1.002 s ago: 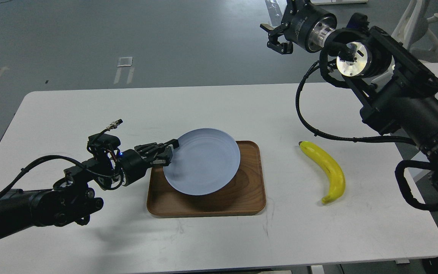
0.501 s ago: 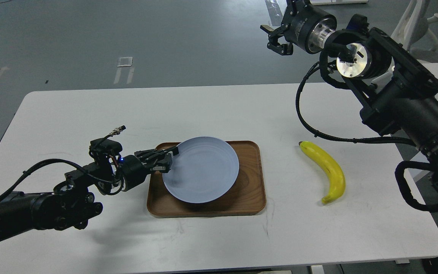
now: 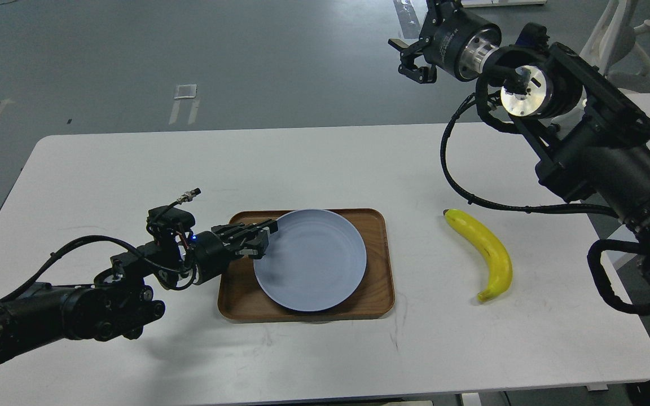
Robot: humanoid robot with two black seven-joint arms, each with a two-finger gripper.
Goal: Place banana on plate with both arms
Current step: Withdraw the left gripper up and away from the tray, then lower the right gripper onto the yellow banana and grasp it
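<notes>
The pale blue-grey plate (image 3: 311, 259) lies low on the brown wooden tray (image 3: 373, 296), near its middle. My left gripper (image 3: 262, 239) is opening at the plate's left rim. The yellow banana (image 3: 486, 251) lies on the white table to the right of the tray, its dark stem tip pointing to the far side. My right gripper (image 3: 412, 56) hangs high above the table's far edge, well away from the banana, its fingers apart and holding nothing.
The white table (image 3: 133, 169) carries only the tray and the banana. A white chair (image 3: 624, 34) stands beyond the far right corner. My right arm's cable (image 3: 460, 186) loops down above the banana's far end.
My left gripper has lowered the plate from a tilted, raised pose down onto the tray and shifted it slightly right. The right arm has barely moved.
</notes>
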